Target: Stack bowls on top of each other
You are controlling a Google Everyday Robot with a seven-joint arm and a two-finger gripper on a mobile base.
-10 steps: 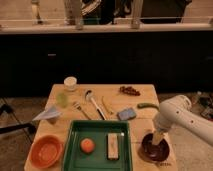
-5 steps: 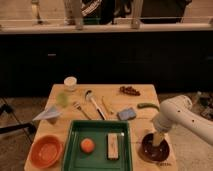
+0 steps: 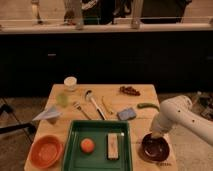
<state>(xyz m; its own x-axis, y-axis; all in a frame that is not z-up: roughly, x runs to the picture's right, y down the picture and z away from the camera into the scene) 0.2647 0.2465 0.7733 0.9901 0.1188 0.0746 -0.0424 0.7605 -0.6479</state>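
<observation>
The dark maroon bowl (image 3: 154, 148) sits at the near right corner of the tabletop (image 3: 145, 92). The gripper (image 3: 157, 134) is right down at its far rim, on the white arm (image 3: 185, 117) reaching in from the right, but whether it has clamped that rim or only touches it, I cannot tell. The orange bowl (image 3: 46, 150) waits well apart at the near left corner, and the green tray (image 3: 70, 150) lies between the two, carrying an orange ball (image 3: 87, 145) and a pale block (image 3: 115, 145).

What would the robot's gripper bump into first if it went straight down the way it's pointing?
Most likely the glossy dark maroon round bowl, straight beneath the gripper at the front right corner of the wooden table. Whether it touches the rim is unclear.
</observation>
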